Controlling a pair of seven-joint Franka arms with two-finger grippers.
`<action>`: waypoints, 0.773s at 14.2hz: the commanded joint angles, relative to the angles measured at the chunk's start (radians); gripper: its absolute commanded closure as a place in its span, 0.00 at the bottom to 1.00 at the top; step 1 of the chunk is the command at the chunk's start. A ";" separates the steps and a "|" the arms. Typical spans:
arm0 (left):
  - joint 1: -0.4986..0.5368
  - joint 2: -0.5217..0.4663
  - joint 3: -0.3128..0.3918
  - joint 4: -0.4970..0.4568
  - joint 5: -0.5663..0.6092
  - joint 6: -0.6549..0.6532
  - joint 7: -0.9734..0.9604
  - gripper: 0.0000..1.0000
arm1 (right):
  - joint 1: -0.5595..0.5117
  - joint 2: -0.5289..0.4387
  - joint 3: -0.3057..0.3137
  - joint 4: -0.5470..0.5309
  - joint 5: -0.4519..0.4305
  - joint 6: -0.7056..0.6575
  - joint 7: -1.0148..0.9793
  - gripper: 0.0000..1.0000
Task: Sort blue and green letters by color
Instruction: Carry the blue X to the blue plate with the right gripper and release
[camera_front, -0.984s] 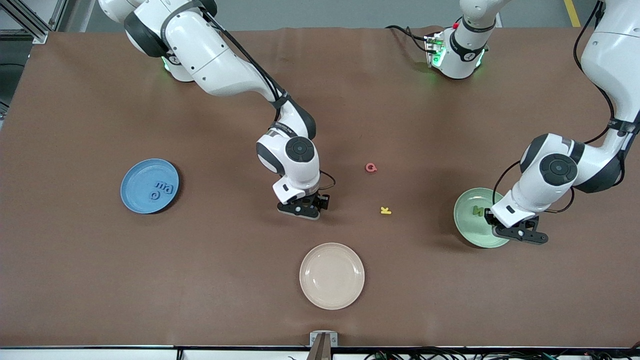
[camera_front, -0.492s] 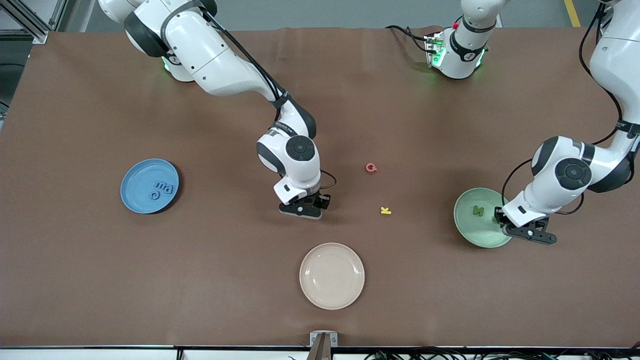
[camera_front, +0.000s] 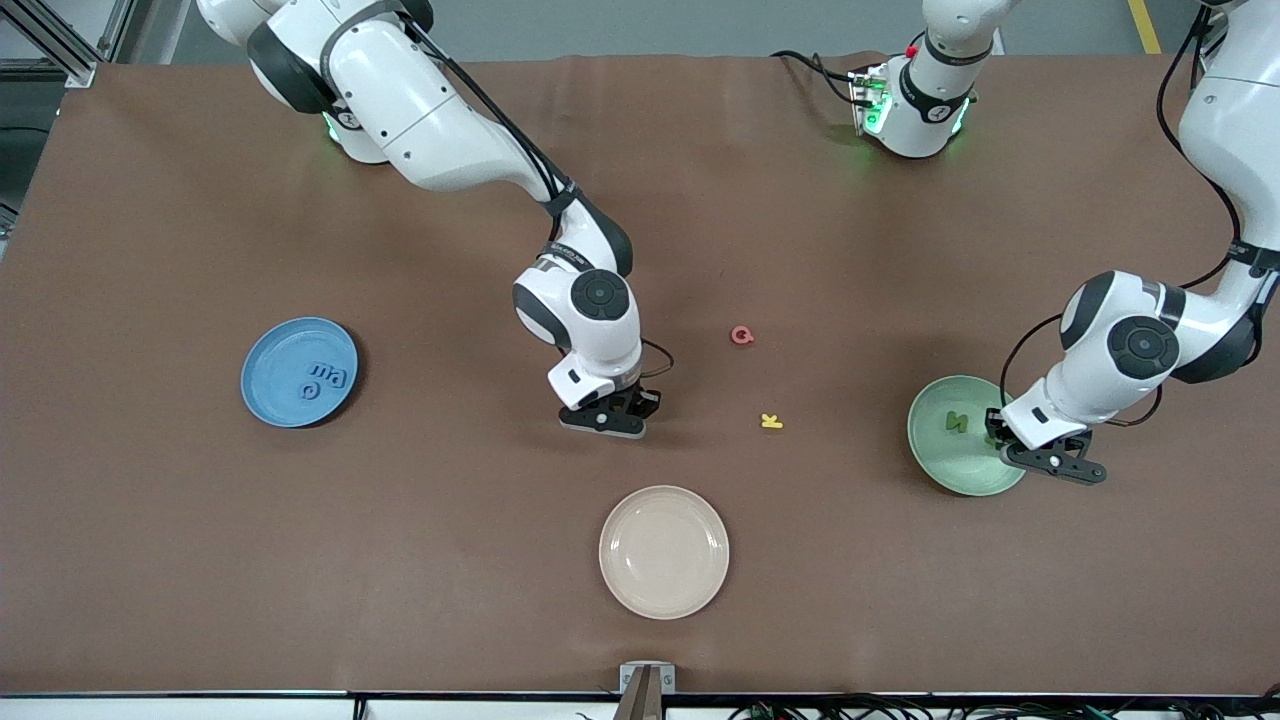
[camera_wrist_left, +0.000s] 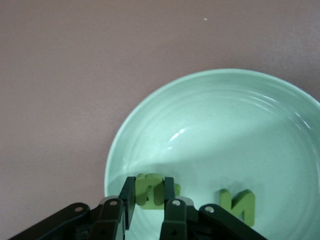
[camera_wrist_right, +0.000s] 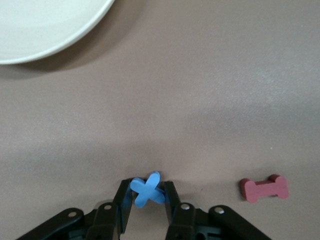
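My right gripper (camera_front: 612, 412) is low at the table's middle, between the blue and green plates. In the right wrist view it (camera_wrist_right: 148, 186) is shut on a blue letter X (camera_wrist_right: 147, 192). My left gripper (camera_front: 1020, 448) is over the green plate (camera_front: 945, 462) at its rim toward the left arm's end. In the left wrist view it (camera_wrist_left: 149, 183) is shut on a green letter (camera_wrist_left: 148, 194), low over the green plate (camera_wrist_left: 225, 125). A green N (camera_wrist_left: 239, 204) lies in that plate and shows in the front view (camera_front: 957, 422). Three blue letters (camera_front: 325, 379) lie in the blue plate (camera_front: 275, 350).
A red letter I (camera_wrist_right: 263, 188) lies on the table beside my right gripper. A pinkish Q (camera_front: 741, 335) and a yellow K (camera_front: 771, 421) lie between the two grippers. A cream plate (camera_front: 664, 551) sits nearer the front camera and shows in the right wrist view (camera_wrist_right: 45, 25).
My left gripper has shifted a little toward the left arm's end of the table, staying at the green plate's rim. My right gripper has stayed nearly in place, turning slightly.
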 joint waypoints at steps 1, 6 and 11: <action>0.006 -0.010 -0.006 -0.020 0.003 0.007 0.001 0.90 | -0.062 -0.012 0.029 0.003 0.004 -0.063 -0.103 1.00; 0.008 -0.017 -0.006 -0.029 -0.004 0.001 -0.014 0.22 | -0.278 -0.146 0.122 -0.004 0.141 -0.362 -0.467 1.00; 0.014 -0.046 -0.029 -0.029 -0.015 -0.005 -0.016 0.00 | -0.433 -0.313 0.117 -0.038 0.186 -0.622 -0.678 1.00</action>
